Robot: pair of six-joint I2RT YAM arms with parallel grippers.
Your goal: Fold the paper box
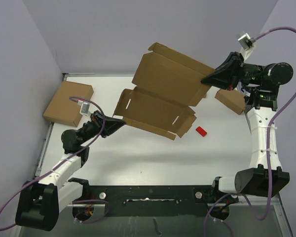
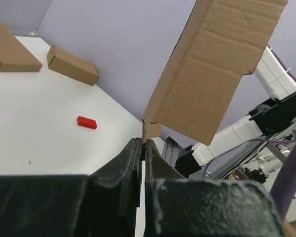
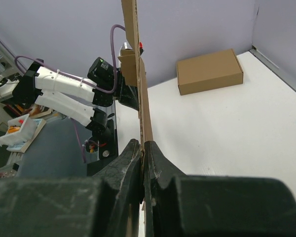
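Left gripper, right gripper pinch unfolded paper box.

One open paper box, three closed boxes, one red block.

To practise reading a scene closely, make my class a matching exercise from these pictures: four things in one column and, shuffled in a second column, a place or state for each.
Things
1. paper box
2. red block
3. closed brown box
4. left gripper

Places or states
A. lying flat at the left edge of the table
B. shut on a cardboard edge
C. held in the air, unfolded
D. lying loose on the white surface, right of centre

Pairs: 1-C, 2-D, 3-A, 4-B
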